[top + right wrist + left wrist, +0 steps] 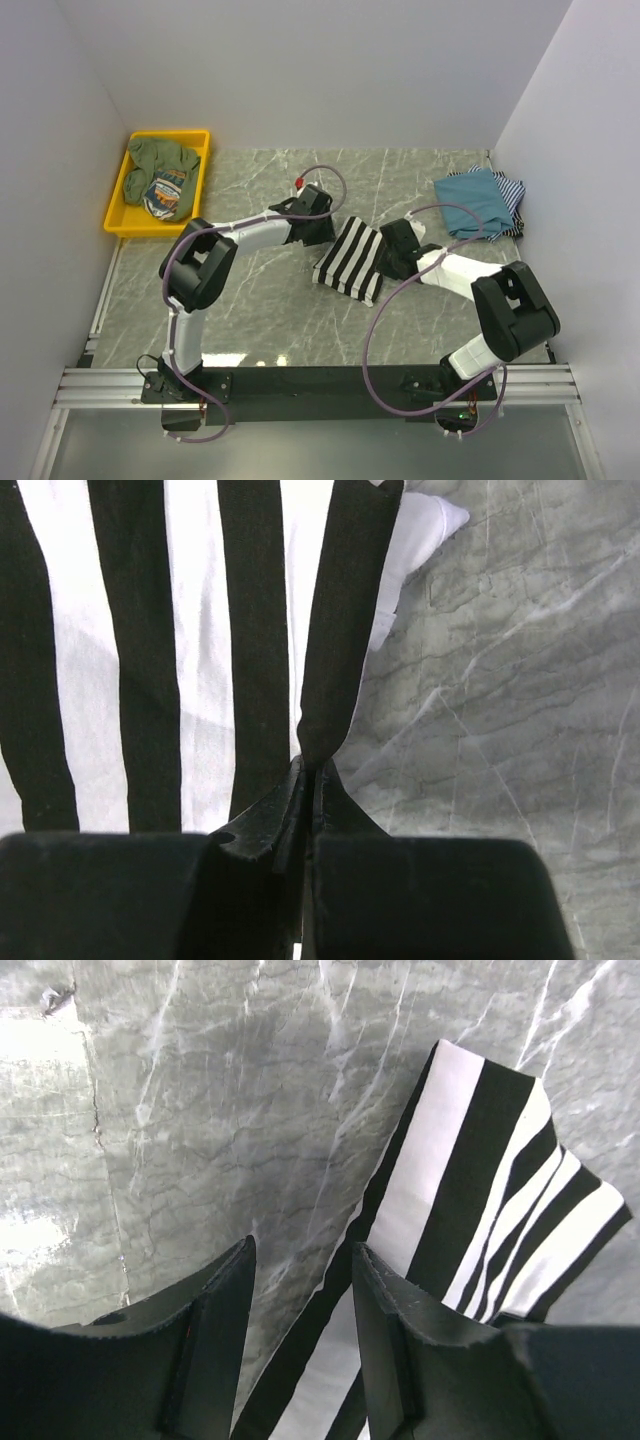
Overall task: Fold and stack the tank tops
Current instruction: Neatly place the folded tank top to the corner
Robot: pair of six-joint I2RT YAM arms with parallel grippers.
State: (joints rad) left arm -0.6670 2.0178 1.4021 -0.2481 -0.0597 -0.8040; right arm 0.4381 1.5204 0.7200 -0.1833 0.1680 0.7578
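The black-and-white striped tank top lies folded in the middle of the table between both arms. My left gripper is open at its left edge; in the left wrist view the cloth edge runs between the jaws, not pinched. My right gripper is shut on the striped top's right edge, seen pinched in the right wrist view, with the cloth spread ahead. A teal-blue tank top lies on a thin-striped one at the far right.
A yellow tray at the far left holds green clothing. White walls close in the marble table on three sides. Purple cables loop over both arms.
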